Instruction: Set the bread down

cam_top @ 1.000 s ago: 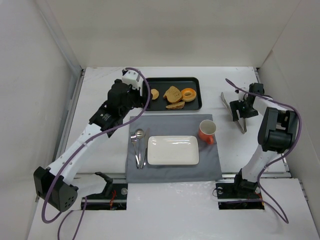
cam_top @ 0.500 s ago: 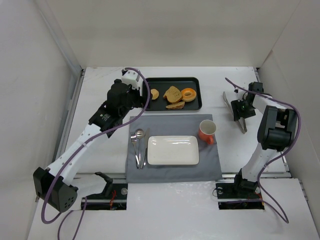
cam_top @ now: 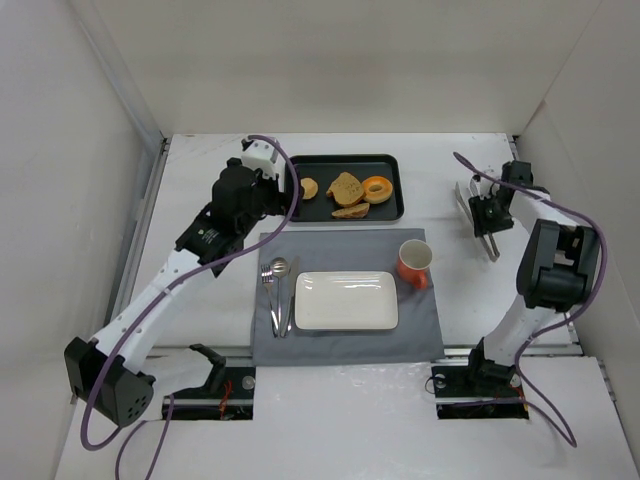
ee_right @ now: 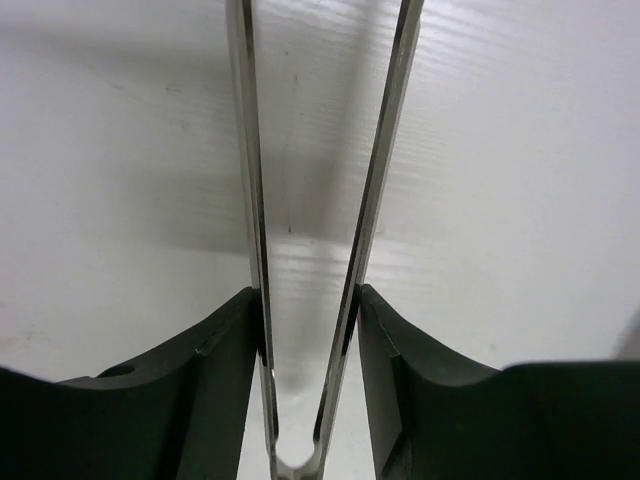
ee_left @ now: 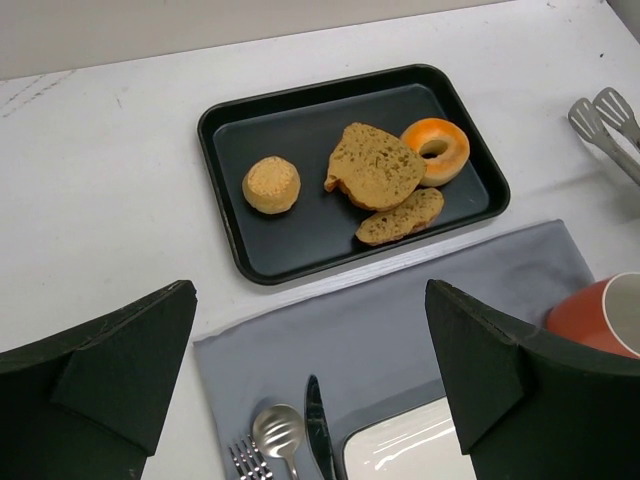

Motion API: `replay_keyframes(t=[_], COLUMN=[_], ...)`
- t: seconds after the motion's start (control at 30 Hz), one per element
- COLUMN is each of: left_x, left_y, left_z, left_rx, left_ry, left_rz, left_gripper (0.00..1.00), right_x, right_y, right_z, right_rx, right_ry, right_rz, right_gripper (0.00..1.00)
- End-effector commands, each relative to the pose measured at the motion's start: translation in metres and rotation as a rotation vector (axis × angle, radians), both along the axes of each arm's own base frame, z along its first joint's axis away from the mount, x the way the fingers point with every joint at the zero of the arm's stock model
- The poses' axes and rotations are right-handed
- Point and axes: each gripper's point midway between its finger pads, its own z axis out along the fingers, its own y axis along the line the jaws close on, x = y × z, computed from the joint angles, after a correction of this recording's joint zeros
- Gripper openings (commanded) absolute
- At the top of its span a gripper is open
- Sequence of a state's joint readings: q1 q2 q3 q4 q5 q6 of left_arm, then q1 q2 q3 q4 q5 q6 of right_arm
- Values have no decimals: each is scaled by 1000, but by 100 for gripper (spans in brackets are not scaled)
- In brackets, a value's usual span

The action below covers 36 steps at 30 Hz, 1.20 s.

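**Progress:** early. Both pieces of bread lie in the tray and none is on the plate, so the placing itself is judged wholly outstanding.

- large bread slice [ee_left: 373,165]: flat in the black tray [ee_left: 300,240], upper centre of the left wrist view, its right edge against the donut [ee_left: 436,151].
- half bread slice [ee_left: 400,216]: flat in the same tray, just below the large one, near the tray's lower rim.
- bun [ee_left: 271,185]: left part of the tray, apart from both slices.
- plate [cam_top: 346,300]: white and bare, on the grey cloth [cam_top: 420,325] at the centre of the top view. It is the likely destination, by judgement only.
- mug [cam_top: 415,262]: on the cloth, just right of the plate's upper corner.
- tongs [ee_right: 250,200]: at the right of the top view, well apart from the tray. Whether they rest on the desk [cam_top: 470,300] or are lifted cannot be told.
- right gripper [ee_right: 308,330]: its fingers press the outer sides of both tong arms near the hinge, so it is clamped on the tongs. The tong arms stand apart with nothing between them.
- left gripper [ee_left: 310,380]: jaws wide apart, holding nothing, raised beside the tray's left end.

**Left to do, as judged:** bring the tongs to the tray, lift each slice, and set it on the plate.
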<state>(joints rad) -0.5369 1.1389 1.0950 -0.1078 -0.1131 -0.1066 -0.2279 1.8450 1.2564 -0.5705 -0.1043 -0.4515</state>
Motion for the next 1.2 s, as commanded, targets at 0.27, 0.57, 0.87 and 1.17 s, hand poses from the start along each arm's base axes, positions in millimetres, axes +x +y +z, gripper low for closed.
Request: replay_keyframes(t=[0.27,0.57,0.87,1.17], left_x=[-6,-8,-9,-1], left_y=[4,5,5,6], left_z=[47,52,53,42], left_rx=[-67,-77,-81,-51], left_ry=[-115,-131,-139,-119], left_rz=[0,0,0,22], left_gripper=[98,98,98,98], right_x=[22,22,30,62], right_y=[15,63,210,275], right_z=[122,209,246,199], right_rx=[11,146,432,517], right_ry=[-375,-544,-471,-309], right_rz=[37,181,509,593], right_gripper=[49,49,49,49])
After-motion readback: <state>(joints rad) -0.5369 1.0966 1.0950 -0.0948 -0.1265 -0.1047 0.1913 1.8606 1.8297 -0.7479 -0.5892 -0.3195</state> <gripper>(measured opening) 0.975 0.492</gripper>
